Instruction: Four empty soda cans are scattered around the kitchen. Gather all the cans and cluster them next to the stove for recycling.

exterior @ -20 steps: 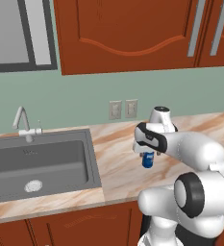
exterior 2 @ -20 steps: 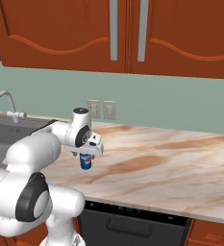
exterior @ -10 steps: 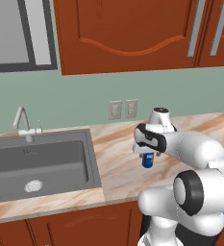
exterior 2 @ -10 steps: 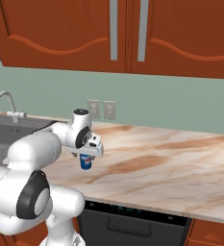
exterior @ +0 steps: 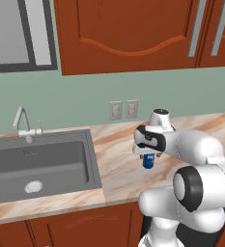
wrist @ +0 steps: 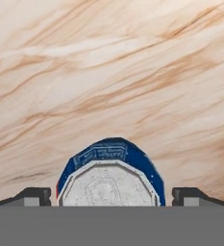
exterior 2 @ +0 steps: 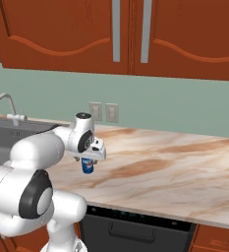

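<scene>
The hand (wrist: 111,196) hangs straight over a blue soda can (wrist: 109,175), its two dark fingertips (wrist: 32,195) spread as wide as they go, one on each side of the can's silver top and clear of it. Nothing is pinched yet. In the left base view the hand (exterior: 147,155) sits directly above the can (exterior: 148,162), which stands upright on the bench (exterior: 119,173), roughly midway between the back wall and the front edge and well right of the sink (exterior: 36,164). The right base view shows the same: hand (exterior 2: 90,156) over the can (exterior 2: 88,166), with a long bare run of bench (exterior 2: 175,167) stretching to the right.

Judging from this, the likely troubles are these. An empty can is light and thin-walled, so a fingertip landing on the rim during descent could tip it and send it rolling toward the front edge of the bench or toward the sink. Closing too high, on the tapered shoulder, could squeeze the can out downward. A hard squeeze may dent it. The can looks centred between the fingertips in the hand view, so neither finger should push it sideways before the other meets it.

The stove is not visible here, so carrying will need travel, with some risk of the can slipping.

No writing or logo can be read; the blue wall shows only faint, illegible patterning.
</scene>
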Motion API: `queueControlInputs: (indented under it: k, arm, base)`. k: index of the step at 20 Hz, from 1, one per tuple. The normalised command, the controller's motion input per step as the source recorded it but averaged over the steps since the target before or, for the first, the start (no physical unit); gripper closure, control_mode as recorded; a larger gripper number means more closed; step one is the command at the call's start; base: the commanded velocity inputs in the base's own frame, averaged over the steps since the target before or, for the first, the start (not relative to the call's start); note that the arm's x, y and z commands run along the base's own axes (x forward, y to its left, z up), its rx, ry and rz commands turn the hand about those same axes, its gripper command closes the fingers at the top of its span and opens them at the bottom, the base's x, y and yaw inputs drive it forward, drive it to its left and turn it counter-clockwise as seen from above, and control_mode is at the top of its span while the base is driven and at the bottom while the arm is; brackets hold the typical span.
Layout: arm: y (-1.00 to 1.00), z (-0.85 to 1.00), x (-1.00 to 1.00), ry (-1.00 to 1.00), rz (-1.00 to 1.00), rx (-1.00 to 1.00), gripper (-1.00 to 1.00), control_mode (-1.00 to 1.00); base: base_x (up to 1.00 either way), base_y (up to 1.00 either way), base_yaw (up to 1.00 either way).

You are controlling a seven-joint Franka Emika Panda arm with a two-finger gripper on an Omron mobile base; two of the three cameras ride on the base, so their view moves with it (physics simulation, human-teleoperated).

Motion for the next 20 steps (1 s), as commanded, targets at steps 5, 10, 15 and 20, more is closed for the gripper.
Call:
queueControlInputs:
  k: [5, 10, 15, 20]
  arm:
    - [0.00, -0.01, 0.09, 0.01, 0.00, 0.00, -1.00, -1.00]
    - [0.00, 0.00, 0.03, 0.01, 0.00, 0.00, -1.00, -1.00]
    - [0.00, -0.08, 0.00, 0.03, 0.00, 0.00, -1.00, -1.00]
    - [0.00, -0.07, 0.00, 0.02, 0.00, 0.00, 1.00, -1.00]
  base:
    - [0.00, 0.00, 0.00]
    - [0.00, 0.00, 0.00]
    - [0.00, 0.00, 0.00]
    - [0.00, 0.00, 0.00]
